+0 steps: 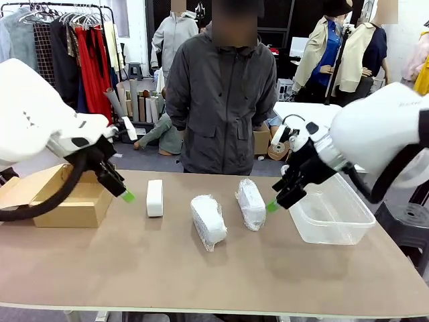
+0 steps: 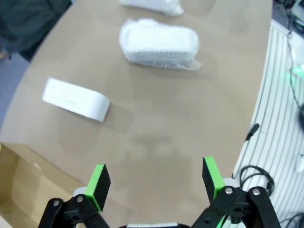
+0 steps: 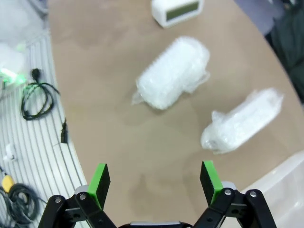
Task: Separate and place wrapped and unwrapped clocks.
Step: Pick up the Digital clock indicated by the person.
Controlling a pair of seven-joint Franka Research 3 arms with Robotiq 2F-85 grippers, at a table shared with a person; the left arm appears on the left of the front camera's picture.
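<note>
Three white clocks lie in a row on the brown table. The bare, smooth clock (image 1: 155,198) is leftmost, also in the left wrist view (image 2: 76,99). Two clocks in crinkly plastic wrap follow: the middle one (image 1: 208,221) (image 2: 159,43) (image 3: 173,73) and the right one (image 1: 251,203) (image 3: 242,120). My left gripper (image 1: 127,196) (image 2: 156,181) hovers open just left of the bare clock, holding nothing. My right gripper (image 1: 273,206) (image 3: 156,180) hangs open beside the right wrapped clock, also holding nothing.
An open cardboard box (image 1: 64,194) sits at the table's left end. A clear plastic tub (image 1: 332,211) sits at the right end. A person in a dark jacket (image 1: 221,94) stands at the far side. Cables (image 3: 35,97) lie on the floor below the near edge.
</note>
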